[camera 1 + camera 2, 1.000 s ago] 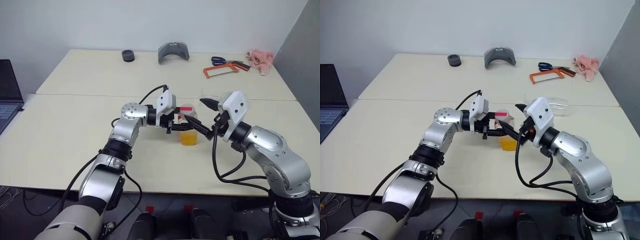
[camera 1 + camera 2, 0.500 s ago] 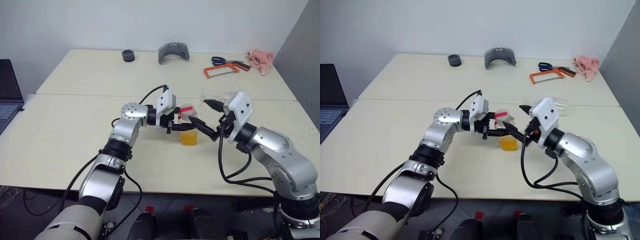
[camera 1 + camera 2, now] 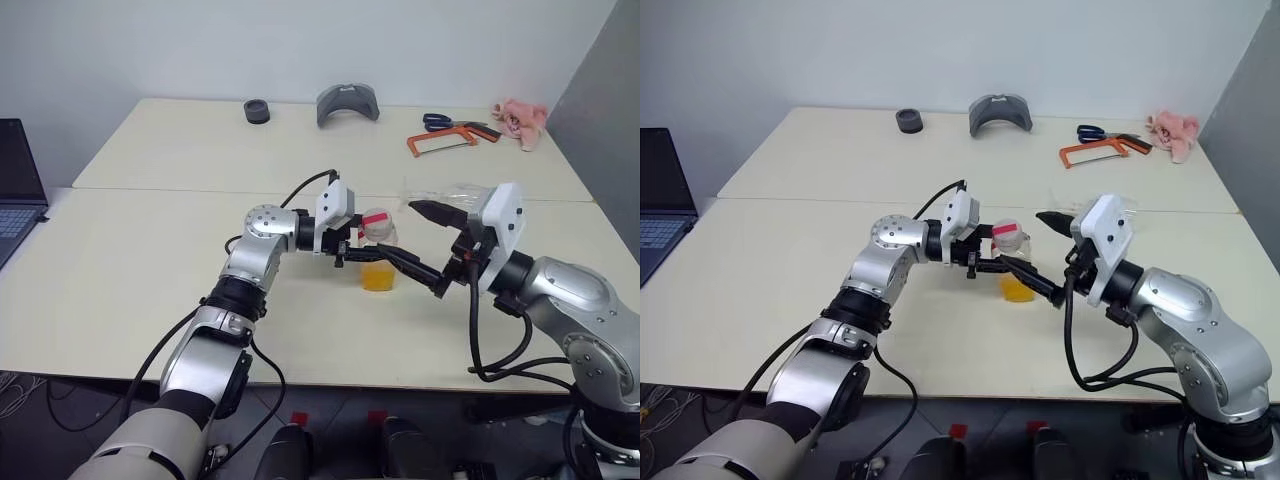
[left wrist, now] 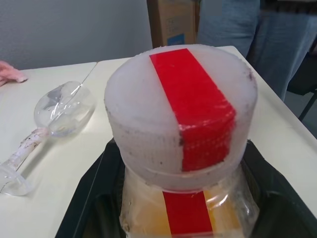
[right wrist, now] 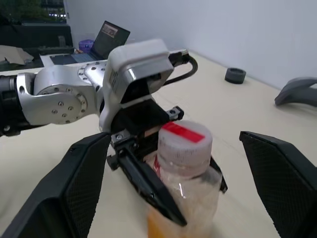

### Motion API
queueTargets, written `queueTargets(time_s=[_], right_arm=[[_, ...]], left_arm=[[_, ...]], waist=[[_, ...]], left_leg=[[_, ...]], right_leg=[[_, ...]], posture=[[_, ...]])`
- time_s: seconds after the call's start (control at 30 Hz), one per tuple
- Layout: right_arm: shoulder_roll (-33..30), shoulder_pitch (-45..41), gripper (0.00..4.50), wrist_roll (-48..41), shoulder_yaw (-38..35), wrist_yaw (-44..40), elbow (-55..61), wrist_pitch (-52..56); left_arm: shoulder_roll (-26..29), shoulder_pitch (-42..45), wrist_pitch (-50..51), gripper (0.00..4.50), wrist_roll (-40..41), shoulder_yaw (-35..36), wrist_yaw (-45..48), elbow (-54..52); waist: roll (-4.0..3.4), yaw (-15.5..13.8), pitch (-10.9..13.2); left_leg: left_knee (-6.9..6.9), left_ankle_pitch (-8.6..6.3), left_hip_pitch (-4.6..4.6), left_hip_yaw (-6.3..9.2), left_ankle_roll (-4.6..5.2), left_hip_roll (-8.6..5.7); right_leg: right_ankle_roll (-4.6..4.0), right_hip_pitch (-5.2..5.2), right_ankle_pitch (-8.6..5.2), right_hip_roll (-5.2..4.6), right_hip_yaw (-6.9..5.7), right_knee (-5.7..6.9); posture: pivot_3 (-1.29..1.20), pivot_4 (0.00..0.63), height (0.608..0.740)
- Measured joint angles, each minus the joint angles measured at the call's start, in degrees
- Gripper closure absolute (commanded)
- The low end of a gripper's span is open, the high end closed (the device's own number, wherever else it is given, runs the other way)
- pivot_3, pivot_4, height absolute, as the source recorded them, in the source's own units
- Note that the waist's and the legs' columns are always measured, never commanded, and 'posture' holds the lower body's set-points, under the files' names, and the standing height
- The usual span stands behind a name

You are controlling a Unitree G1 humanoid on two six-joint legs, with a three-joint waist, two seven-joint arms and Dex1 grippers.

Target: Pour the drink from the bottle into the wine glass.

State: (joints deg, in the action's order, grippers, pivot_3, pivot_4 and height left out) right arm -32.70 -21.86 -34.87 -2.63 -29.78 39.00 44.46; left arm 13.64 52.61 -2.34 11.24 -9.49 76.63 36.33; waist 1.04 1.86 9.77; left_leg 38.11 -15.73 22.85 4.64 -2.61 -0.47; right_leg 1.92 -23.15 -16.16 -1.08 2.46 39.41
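I'm holding the bottle [image 3: 378, 250] upright on the table [image 3: 150, 260] with my left gripper [image 3: 372, 250], its jaws clamping the neck; right gripper [image 3: 425, 245] is gaping wide beside it. No readable writing, just red tape across the cap [image 4: 181, 109]; left wrist view is showing the wine glass [image 4: 49, 124] lying on its side

no readable text or labels anywhere (bottle [image 4: 181, 148] shows a plain red stripe)

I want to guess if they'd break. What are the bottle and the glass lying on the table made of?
The bottle looks like thin clear plastic: see-through, slightly crinkled walls, with a cloudy white cap striped in glossy red tape. The wine glass, lying on its side, is clear and shiny; its scuffed look hints at plastic, but real glass is possible.
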Motion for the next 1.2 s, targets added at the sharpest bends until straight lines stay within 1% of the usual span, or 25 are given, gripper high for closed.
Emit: queueTargets(time_s=[0.17, 0.37, 0.6, 0.7, 0.87, 0.9, 1.1, 1.2], right_arm=[[0.2, -3.9, 0.00, 2.1, 3.7, 0.7, -5.0, 1.2], [0.2, -6.9, 0.00, 3.6, 5.0, 1.0, -8.7, 1.4], [0.8, -7.6, 0.00, 5.0, 6.2, 0.1, -11.7, 1.0], [1.5, -7.9, 0.62, 5.4, 6.2, -0.2, -12.6, 0.4], [2.5, -7.9, 2.38, 5.5, 6.7, -1.8, -12.8, -1.7], [2.5, -7.8, 2.66, 5.6, 6.8, -2.0, -12.8, -1.9], [2.2, -7.2, 2.72, 9.8, 8.5, -2.8, -12.9, -6.8], [4.2, -5.6, 2.72, 10.9, 8.2, -2.3, -12.9, -8.9]], left_arm=[[-0.5, 1.3, -0.9, 2.32, -0.4, -0.3, 0.8, 2.0], [-0.7, 1.7, -1.9, 2.32, -0.7, -0.3, 1.5, 2.7], [-0.9, 1.7, -2.0, 2.32, -1.0, -0.2, 1.5, 2.7], [-0.9, 1.7, -2.1, 2.32, -1.0, -0.2, 1.5, 2.7], [-1.1, 1.7, -2.1, 2.32, -1.1, -0.2, 1.2, 2.7], [-1.1, 1.7, -2.1, 2.32, -1.1, -0.2, 1.2, 2.7], [-1.0, 1.7, -1.9, 2.32, -1.1, 0.0, 1.0, 2.6], [-1.0, 1.6, -1.8, 2.32, -1.1, 0.1, 0.9, 2.6]], waist=[[0.00, 0.0, 0.0], [0.00, 0.0, 0.0], [0.00, 0.0, 0.0], [0.00, 0.0, 0.0], [0.00, 0.0, 0.0], [0.00, 0.0, 0.0], [0.00, 0.0, 0.0], [0.00, 0.0, 0.0]], left_leg=[[0.00, 0.00, 0.01, -0.02, 0.00, 0.00], [0.00, 0.00, 0.01, -0.01, 0.00, 0.00], [0.00, 0.00, 0.01, -0.01, 0.00, 0.00], [0.00, 0.00, 0.01, 0.00, 0.00, 0.00], [0.00, 0.00, 0.01, -0.01, 0.00, 0.00], [0.00, 0.00, 0.01, -0.01, 0.00, 0.00], [0.00, 0.00, 0.01, -0.01, 0.00, 0.00], [0.00, 0.00, 0.01, -0.01, 0.00, 0.00]], right_leg=[[0.00, -0.01, 0.00, 0.00, 0.00, -0.01], [0.00, -0.01, 0.00, -0.01, -0.01, -0.01], [0.00, -0.01, 0.00, -0.02, 0.00, 0.00], [0.00, -0.01, 0.00, -0.02, 0.00, 0.00], [0.00, -0.01, 0.00, -0.02, 0.00, 0.00], [0.00, -0.01, 0.00, -0.02, 0.00, 0.00], [0.00, -0.02, 0.00, -0.01, 0.00, 0.00], [0.00, -0.03, 0.00, -0.01, 0.00, 0.01]], posture=[[0.00, 0.150, 0.740], [0.00, 0.150, 0.740], [0.00, 0.150, 0.740], [0.00, 0.150, 0.740], [0.00, 0.150, 0.740], [0.00, 0.150, 0.740], [0.00, 0.150, 0.740], [0.00, 0.150, 0.740]])
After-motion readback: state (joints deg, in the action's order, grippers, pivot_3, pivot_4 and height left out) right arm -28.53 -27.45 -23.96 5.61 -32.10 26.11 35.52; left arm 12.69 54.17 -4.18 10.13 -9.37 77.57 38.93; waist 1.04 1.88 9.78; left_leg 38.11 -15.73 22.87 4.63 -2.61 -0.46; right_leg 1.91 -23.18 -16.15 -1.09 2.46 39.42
